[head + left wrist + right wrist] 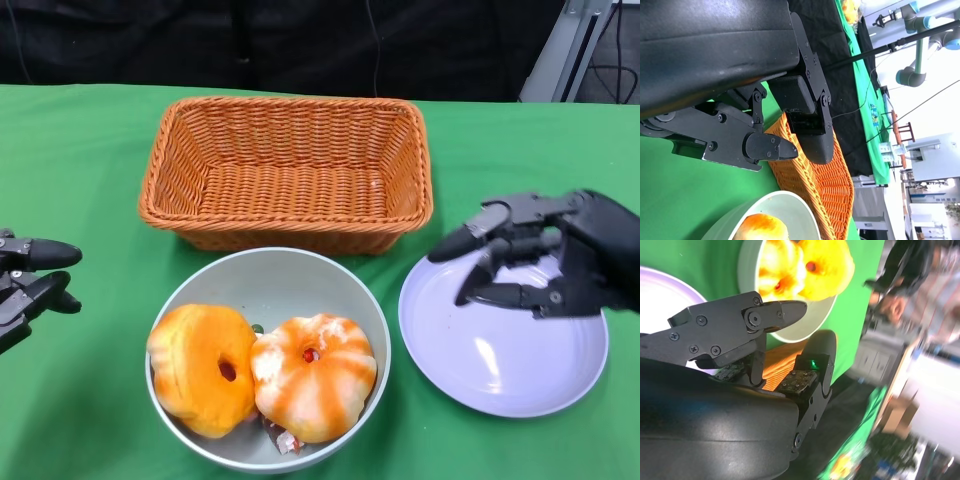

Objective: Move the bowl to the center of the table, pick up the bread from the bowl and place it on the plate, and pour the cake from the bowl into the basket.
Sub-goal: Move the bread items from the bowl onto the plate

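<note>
Two pastries fill the bowl point(195, 300); a wrapper point(283, 437), perhaps, underneath

Bowl point(268, 290) sits on the green table point(80, 180) just in front of the wicker basket point(287, 172), holding a ring-shaped orange bread point(200, 368) and a striped orange-white cake point(315, 376) side by side, touching. Plate point(500, 350) is just right of the bowl, with the right hand point(545, 255) hovering over its far edge, fingers apart, holding nothing. Left hand point(30, 280) is well left of the bowl, fingers spread, holding nothing.
</note>
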